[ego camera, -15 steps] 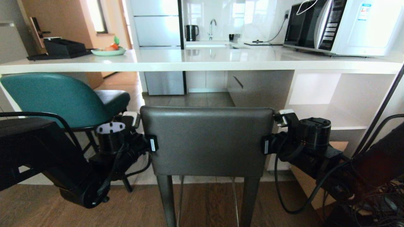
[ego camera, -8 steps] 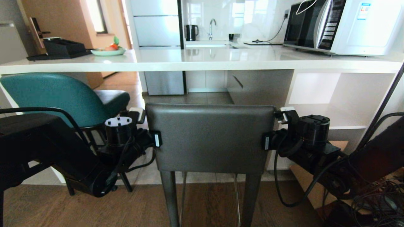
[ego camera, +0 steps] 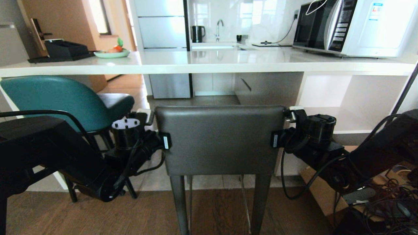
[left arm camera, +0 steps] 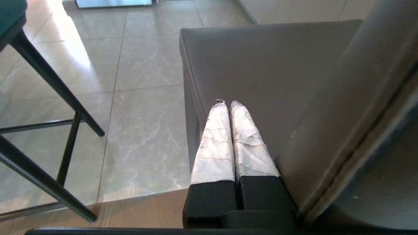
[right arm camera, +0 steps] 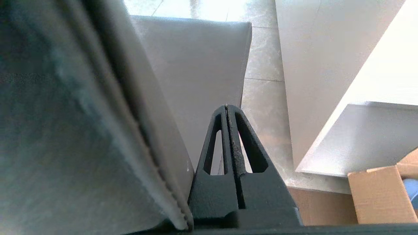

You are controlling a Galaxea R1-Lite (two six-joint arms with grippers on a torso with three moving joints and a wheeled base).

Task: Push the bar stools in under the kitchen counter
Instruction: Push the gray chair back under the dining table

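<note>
**Both arms braced against the grey stool at the counter**

From the head view, you see the grey stool [ego camera: 220, 140] centred before the white counter [ego camera: 209, 63], its backrest below the slab's front edge. Your left gripper [ego camera: 165, 142] sits against one side of the backrest, your right gripper [ego camera: 274, 141] against the other. The teal stool [ego camera: 55, 101] stands to your left, its seat partly beneath the counter.

Only the wrist views show the fingers. In the left one, two tape-wrapped fingers [left arm camera: 217, 143] are pressed together, lying over the grey seat beside the backrest. In the right one, two black fingers [right arm camera: 243, 140] are likewise closed, empty, alongside the backrest.

The floor is dark wood near you, pale tile beyond. A microwave [ego camera: 352, 26] stands on the counter's right end, a plate of fruit [ego camera: 112, 52] at the left. A cardboard box [right arm camera: 378, 192] sits low on your right.
</note>
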